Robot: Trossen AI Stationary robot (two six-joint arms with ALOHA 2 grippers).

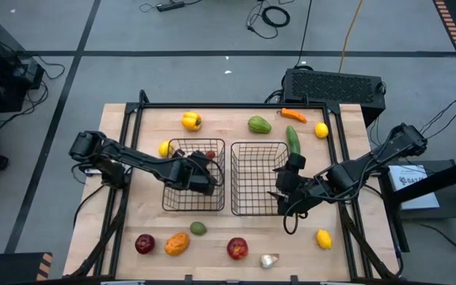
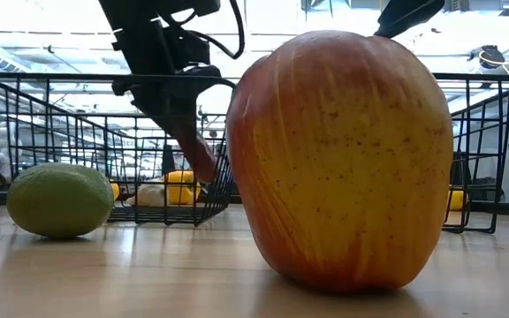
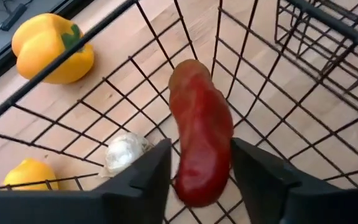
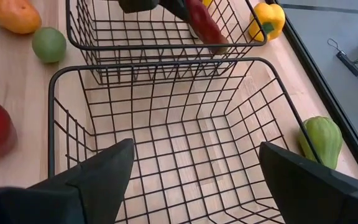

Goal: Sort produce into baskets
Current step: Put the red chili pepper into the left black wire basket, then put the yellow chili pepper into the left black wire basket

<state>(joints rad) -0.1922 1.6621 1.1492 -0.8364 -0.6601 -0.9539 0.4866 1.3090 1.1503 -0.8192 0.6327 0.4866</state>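
Produce lies scattered on the tabletop (image 1: pixel 153 218) around two black wire baskets set side by side. Left basket (image 1: pixel 174 202) holds a white garlic bulb (image 3: pixel 124 151) and a long red pepper (image 3: pixel 199 146). Left gripper (image 3: pixel 199 177) reaches into this basket, jaws on either side of the red pepper's near end; whether they press it or have let go cannot be told. Right basket (image 4: pixel 73 71) has nothing in it; right gripper (image 4: pixel 194 177) is at its rim, jaws spread wide, holding nothing. Beyond the baskets: yellow pepper (image 1: pixel 191 120), green pepper (image 1: pixel 260 124), orange pepper (image 1: pixel 294 115), cucumber (image 1: pixel 293 139), lemon (image 1: pixel 321 130). On the near side: red apple (image 1: pixel 144 243), orange fruit (image 1: pixel 177 243), lime (image 1: pixel 199 228), second apple (image 1: pixel 237 248), garlic (image 1: pixel 268 260), second lemon (image 1: pixel 324 237).
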